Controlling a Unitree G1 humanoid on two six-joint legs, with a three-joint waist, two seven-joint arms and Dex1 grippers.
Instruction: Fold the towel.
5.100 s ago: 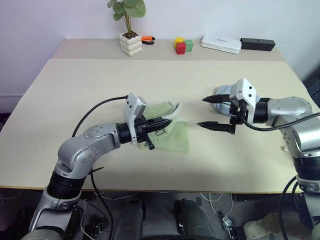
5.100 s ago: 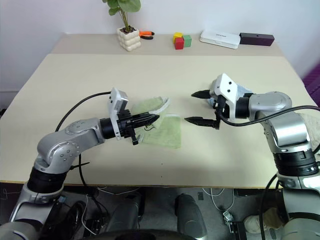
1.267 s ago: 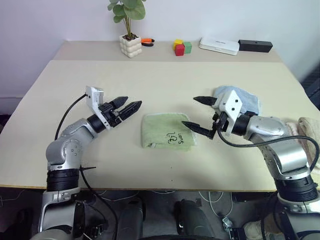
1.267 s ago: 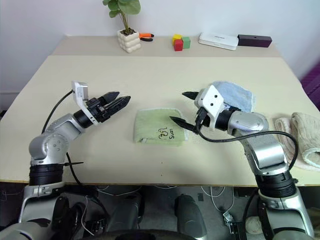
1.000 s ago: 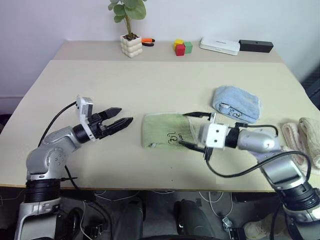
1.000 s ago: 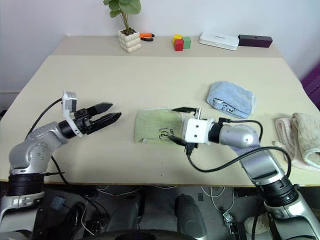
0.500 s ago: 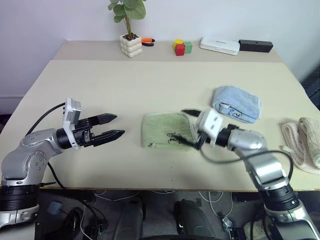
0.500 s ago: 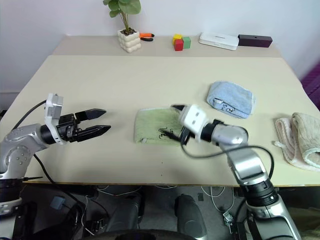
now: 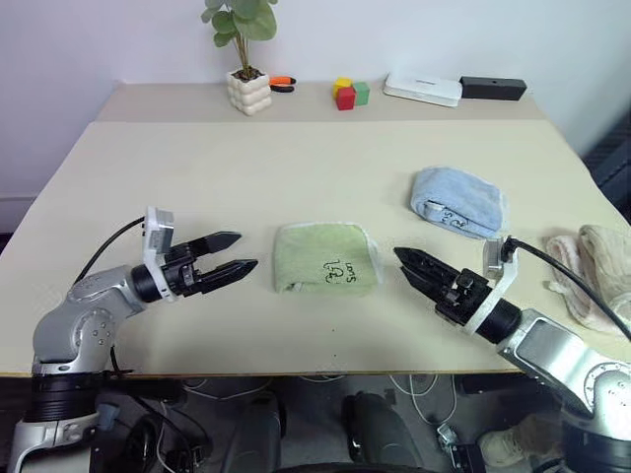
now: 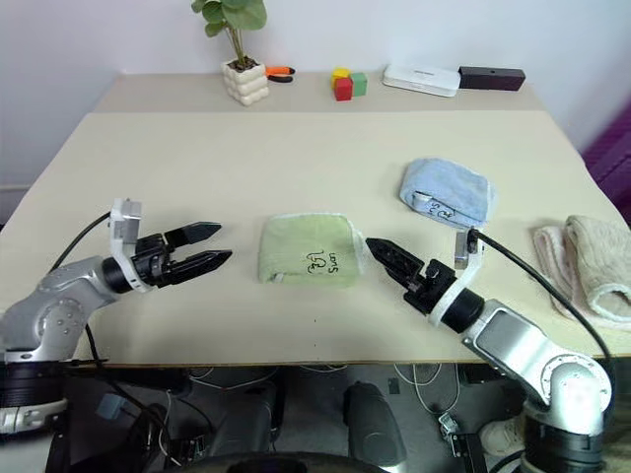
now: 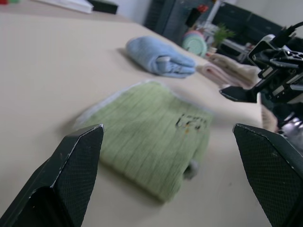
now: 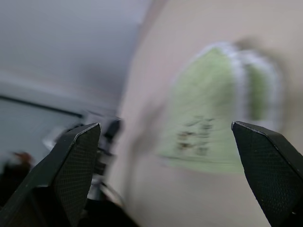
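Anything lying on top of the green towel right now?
Nothing rests on the green towel; its upper face shows only black handwriting and white edging. Both hands are off it, the left hand and right hand at its sides. Its folded-under layers are hidden.

A beige table point(image 9: 296, 158) carries the folded green towel point(image 9: 323, 258) centrally, a blue towel point(image 9: 456, 201) right, cream towels point(image 9: 592, 271) at the right edge.

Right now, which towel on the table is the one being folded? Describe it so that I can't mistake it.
On the beige table, look at the middle, midway between the two grippers. The towel lies there folded flat: light green, white-edged, with black handwriting on top. The blue towel is rolled up farther right, and the cream towels lie at the right edge.
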